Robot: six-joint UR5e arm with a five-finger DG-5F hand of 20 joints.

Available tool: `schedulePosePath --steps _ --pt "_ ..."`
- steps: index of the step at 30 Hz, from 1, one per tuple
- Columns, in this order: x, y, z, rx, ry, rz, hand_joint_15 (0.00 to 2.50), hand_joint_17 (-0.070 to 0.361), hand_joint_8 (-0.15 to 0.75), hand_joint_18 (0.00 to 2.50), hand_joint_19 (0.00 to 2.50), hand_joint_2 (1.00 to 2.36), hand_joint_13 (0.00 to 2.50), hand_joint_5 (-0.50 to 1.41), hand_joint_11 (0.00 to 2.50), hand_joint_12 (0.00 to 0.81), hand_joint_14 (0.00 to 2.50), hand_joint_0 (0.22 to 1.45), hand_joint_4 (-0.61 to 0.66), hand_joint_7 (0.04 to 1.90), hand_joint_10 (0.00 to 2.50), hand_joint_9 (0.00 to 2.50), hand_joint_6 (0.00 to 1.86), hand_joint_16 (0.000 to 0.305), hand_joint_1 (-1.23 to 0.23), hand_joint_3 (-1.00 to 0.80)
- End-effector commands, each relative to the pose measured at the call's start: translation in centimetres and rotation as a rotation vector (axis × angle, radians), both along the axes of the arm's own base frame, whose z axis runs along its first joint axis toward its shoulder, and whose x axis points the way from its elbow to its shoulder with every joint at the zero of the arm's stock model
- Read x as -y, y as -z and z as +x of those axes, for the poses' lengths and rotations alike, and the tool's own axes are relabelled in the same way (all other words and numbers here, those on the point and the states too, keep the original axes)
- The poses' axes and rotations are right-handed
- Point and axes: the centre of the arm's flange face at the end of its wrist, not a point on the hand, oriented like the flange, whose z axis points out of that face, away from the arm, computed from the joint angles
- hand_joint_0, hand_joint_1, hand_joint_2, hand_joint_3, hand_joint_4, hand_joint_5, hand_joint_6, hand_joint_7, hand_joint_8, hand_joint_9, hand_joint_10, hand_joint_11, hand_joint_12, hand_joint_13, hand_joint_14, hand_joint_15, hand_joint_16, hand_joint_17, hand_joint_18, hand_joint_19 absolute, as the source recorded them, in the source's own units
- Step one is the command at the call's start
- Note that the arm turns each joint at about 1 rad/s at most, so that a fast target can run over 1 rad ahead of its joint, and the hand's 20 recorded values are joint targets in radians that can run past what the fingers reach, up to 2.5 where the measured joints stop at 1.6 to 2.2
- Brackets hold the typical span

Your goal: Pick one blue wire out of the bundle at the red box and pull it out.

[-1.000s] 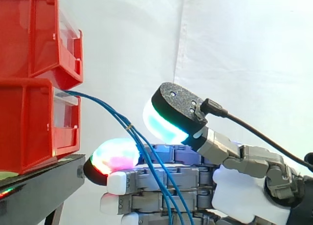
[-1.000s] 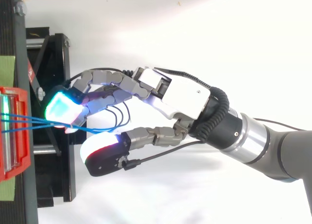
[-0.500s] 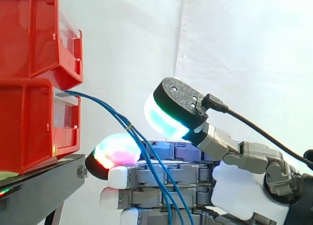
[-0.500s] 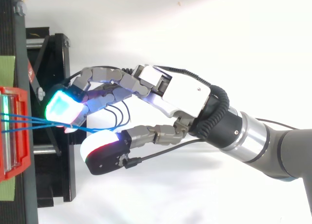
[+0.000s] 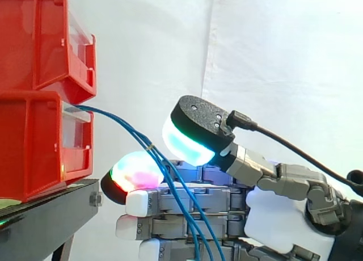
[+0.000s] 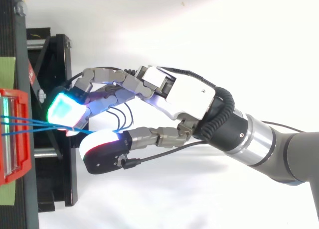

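Little of the task is done, judging by the red box (image 5: 39, 142): it is sitting on the black stand (image 5: 48, 215) with another red box stacked on it, and every blue wire is running out of its front, so none is pulled out yet. What is left is to single out 1 wire, close on it and draw it away from the box.

The hand (image 5: 283, 221) is reaching toward the box, which is lying at 9 o'clock from it in the side view. It is about half open, with its fingers bent and its thumb raised above them, and it is gripping nothing.

The bundle of blue wires (image 5: 146, 146) is sloping from the box front toward 5 o'clock and crossing the fingers on the camera's side. From above, the wires (image 6: 30, 124) are passing over the lower edge of the cyan fingertip (image 6: 62, 109) and heading into the gap between the fingers and the thumb pad (image 6: 99, 152), which is lying at 5 o'clock from that fingertip. Whether any wire is touching a pad I cannot tell.

A small pale tie is binding the strands just beside the glowing fingertip (image 5: 136, 171), at 1 o'clock from it.
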Motion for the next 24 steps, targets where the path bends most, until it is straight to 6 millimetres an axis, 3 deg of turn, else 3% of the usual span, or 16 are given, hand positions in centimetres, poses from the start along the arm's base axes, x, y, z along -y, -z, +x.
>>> schedulePosePath --steps 1,10,24 --pt "0.00 0.00 0.03 0.000 0.001 0.001 0.47 0.092 0.234 0.46 0.53 1.01 0.59 -0.10 0.51 0.354 0.02 0.62 0.21 1.18 0.02 0.80 0.57 0.041 -0.70 -0.37" --pt "0.24 -0.55 0.38 0.015 0.000 0.006 0.47 0.092 0.234 0.46 0.53 1.01 0.59 -0.10 0.51 0.356 0.02 0.62 0.20 1.16 0.01 0.79 0.58 0.041 -0.70 -0.38" --pt "0.22 -0.68 0.46 0.018 0.000 0.006 0.47 0.094 0.239 0.47 0.52 1.00 0.59 -0.16 0.55 0.360 0.02 0.59 0.21 0.87 0.02 0.78 0.78 0.042 -0.77 -0.47"
